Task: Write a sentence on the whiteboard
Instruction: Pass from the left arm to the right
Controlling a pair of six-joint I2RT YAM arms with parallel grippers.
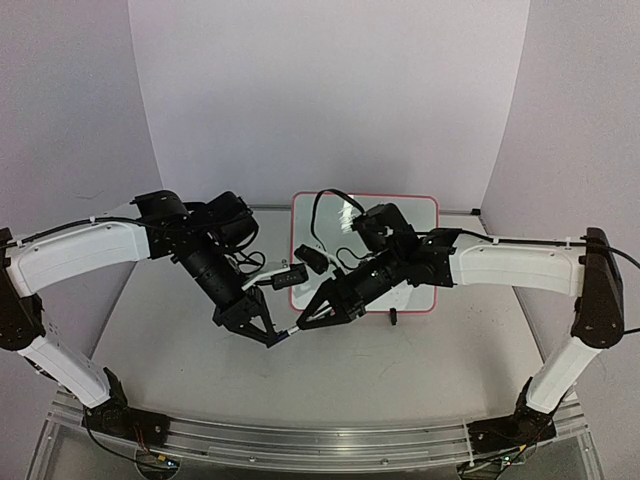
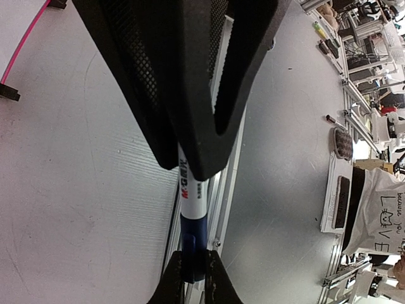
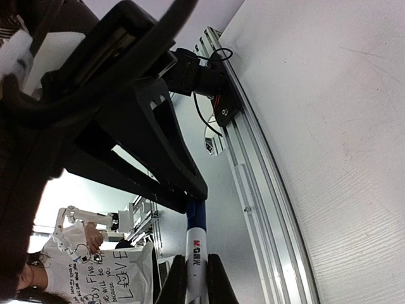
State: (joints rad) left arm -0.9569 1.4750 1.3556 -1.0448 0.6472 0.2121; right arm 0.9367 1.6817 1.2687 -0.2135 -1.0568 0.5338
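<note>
Blue-capped marker point(image 2: 192, 196) hangs just before the whiteboard point(image 1: 415, 215). The right gripper clamps its barrel and the left gripper pinches the cap, likely to uncap it.

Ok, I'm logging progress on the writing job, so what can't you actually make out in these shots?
Whiteboard, top view: the right arm covers most of it and glare hits the rest, so any writing is unreadable.
Marker, top view: too small between the left gripper and right gripper to tell whether its cap is seated.
Marker ends, wrist views: hidden inside the fingers.
</note>
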